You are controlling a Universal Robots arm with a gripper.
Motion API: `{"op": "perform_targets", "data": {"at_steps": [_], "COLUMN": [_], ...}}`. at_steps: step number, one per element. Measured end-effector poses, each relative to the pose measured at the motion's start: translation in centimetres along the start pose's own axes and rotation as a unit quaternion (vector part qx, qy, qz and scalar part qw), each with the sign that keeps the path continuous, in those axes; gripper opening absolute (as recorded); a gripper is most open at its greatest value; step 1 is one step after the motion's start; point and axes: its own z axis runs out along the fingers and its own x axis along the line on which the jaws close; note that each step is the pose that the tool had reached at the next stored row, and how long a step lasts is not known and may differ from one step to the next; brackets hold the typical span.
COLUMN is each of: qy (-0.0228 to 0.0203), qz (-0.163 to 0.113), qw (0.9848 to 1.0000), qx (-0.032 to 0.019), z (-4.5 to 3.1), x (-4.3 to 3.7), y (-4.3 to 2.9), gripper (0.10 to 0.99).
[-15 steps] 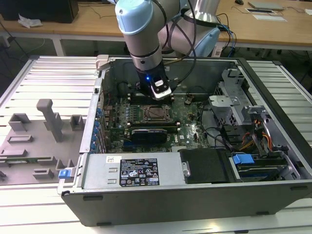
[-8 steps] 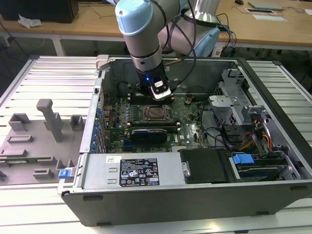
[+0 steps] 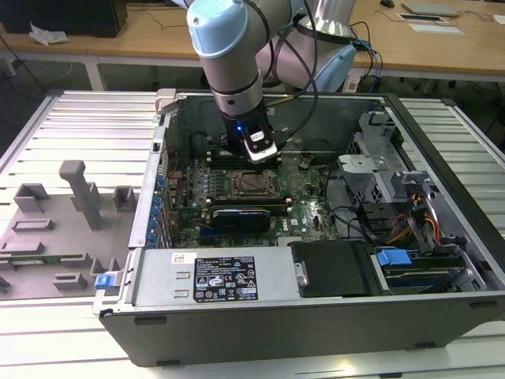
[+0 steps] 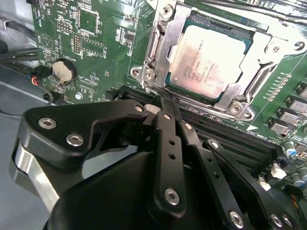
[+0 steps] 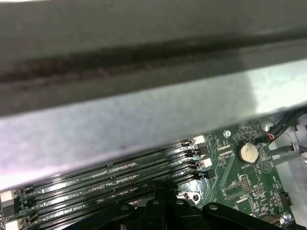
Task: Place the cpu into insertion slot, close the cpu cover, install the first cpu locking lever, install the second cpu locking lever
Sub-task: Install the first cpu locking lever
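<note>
The cpu [image 4: 209, 59], pale silver, lies flat in the insertion slot [image 4: 189, 21]. The silvery cpu cover [image 4: 263, 52] is down around it like a frame. A thin lever rod [image 4: 268, 17] runs along one side of the socket. My gripper [image 4: 164, 106] hovers beside the socket over the black memory slots [image 4: 225, 134], its black fingers [image 4: 169, 139] pressed together and holding nothing. In the exterior view the gripper [image 3: 260, 152] hangs just behind the socket [image 3: 251, 183] inside the open computer case. The fingers [image 5: 158, 199] also show in the first wrist view above the memory slots [image 5: 110, 179].
The green motherboard [image 4: 96, 43] carries a coin battery [image 4: 64, 71] [image 5: 248, 152]. The grey case wall [image 5: 144, 110] rises close behind the gripper. A drive cage [image 3: 379, 158] and cables [image 3: 418, 221] fill the exterior view's right. Grey fixtures [image 3: 75, 189] stand on the table at its left.
</note>
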Motion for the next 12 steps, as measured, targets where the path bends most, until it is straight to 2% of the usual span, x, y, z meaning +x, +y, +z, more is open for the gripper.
{"op": "perform_targets", "data": {"at_steps": [3, 5, 6, 8, 9, 11, 12], "qy": [-0.0002, -0.0009, -0.0014, -0.0033, -0.0045, -0.0090, -0.0099], "qz": [0.000, -0.001, -0.002, -0.003, -0.004, -0.008, -0.009], "qw": [1.0000, 1.0000, 1.0000, 0.9999, 0.9998, 0.9991, 0.9988], "qx": [0.0006, 0.0035, 0.0056, 0.0131, 0.0181, 0.0399, 0.0467], "z": [-0.43, -0.95, -1.12, -1.42, -1.49, -1.55, -1.54], "x": [-0.11, -0.22, -0.26, -0.34, -0.35, -0.40, -0.43], "y": [0.10, 0.22, 0.26, 0.34, 0.35, 0.37, 0.38], "gripper": [0.106, 0.106, 0.106, 0.106, 0.106, 0.106, 0.106]}}
